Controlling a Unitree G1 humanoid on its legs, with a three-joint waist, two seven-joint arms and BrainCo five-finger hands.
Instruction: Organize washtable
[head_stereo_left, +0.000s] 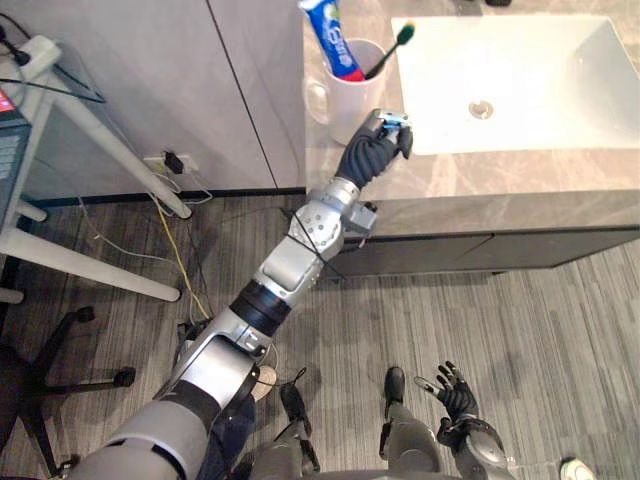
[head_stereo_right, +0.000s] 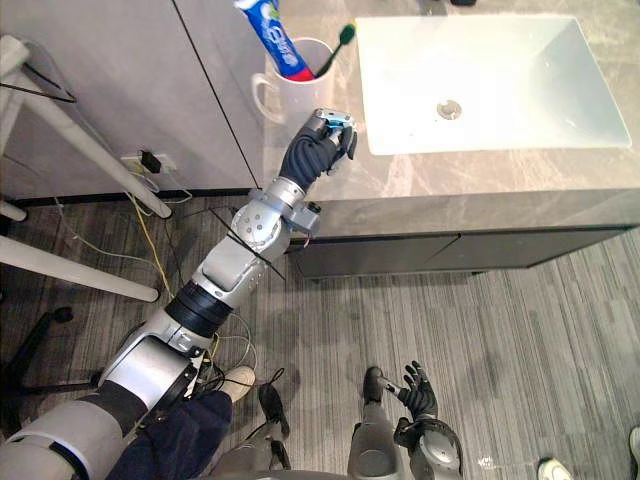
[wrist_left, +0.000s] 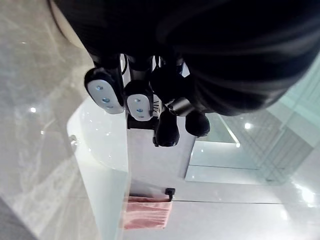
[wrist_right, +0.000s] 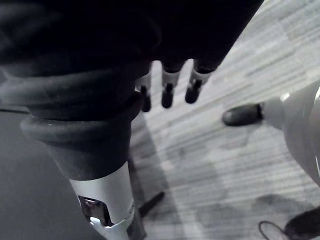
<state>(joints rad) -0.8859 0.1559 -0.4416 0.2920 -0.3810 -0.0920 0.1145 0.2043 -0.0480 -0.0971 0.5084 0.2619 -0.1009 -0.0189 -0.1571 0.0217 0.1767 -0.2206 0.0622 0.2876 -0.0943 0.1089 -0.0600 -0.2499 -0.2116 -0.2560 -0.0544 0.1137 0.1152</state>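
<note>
Currently my left hand (head_stereo_left: 378, 143), fingers curled on nothing, hovers at 5 o'clock of the white ceramic mug (head_stereo_left: 343, 105). I judge the mug stiff, slick and breakable, best gripped round its body. My right hand (head_stereo_left: 455, 392) hangs open.

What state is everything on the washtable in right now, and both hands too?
Mug: upright on counter.
Toothpaste tube: standing in mug, leaning.
Toothbrush: in mug, bristles up.
Sink: no water in it.
Left hand: fingers curled, holding nothing, beside mug.
Right hand: open, hanging low.

White mug (head_stereo_left: 343, 88), blue and red toothpaste tube (head_stereo_left: 333, 38), green-headed black toothbrush (head_stereo_left: 388, 50), white sink (head_stereo_left: 545, 95) — grey veined counter (head_stereo_left: 500, 175), grey streaked floor (head_stereo_left: 540, 330).
</note>
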